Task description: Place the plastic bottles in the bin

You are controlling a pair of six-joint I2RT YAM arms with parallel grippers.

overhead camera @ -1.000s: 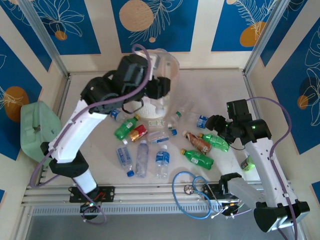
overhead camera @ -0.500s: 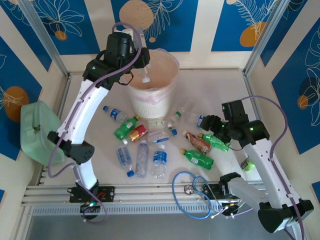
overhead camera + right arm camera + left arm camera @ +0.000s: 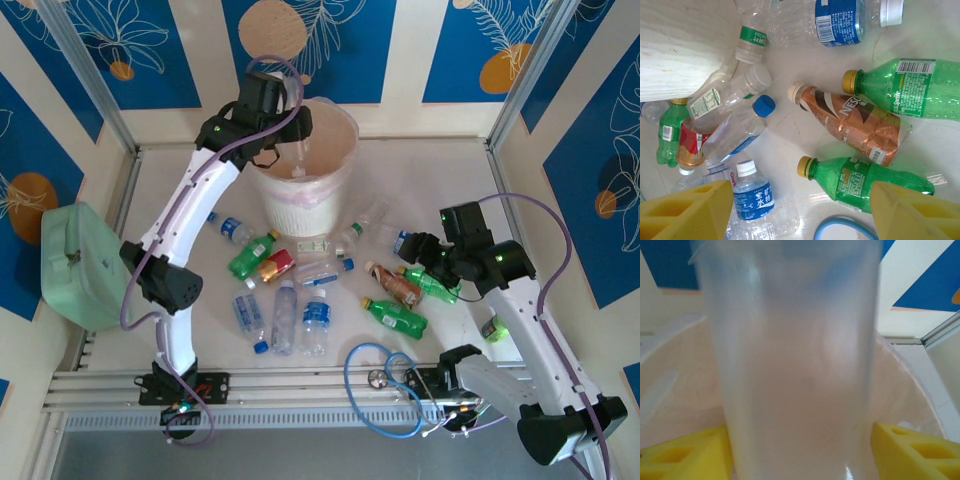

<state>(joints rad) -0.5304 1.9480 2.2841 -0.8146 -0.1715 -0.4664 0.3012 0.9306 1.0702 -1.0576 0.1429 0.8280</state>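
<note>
Left gripper (image 3: 290,140) has swung over the tall whitish pink-lined bin (image 3: 352,140); clear plastic bottle (image 3: 800,365) upright between its jaws, straight above the mouth; gripped or freed, cannot tell; right gripper (image 3: 802,205) wide, empty.

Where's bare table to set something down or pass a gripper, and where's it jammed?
Best bare patch: far-right table, between the bin and the right edge rail. A narrower strip lies far left, between the left arm and the table's left edge. Crowded: bottles fill the middle in front of the bin, and a blue cable loop takes the near edge.
</note>
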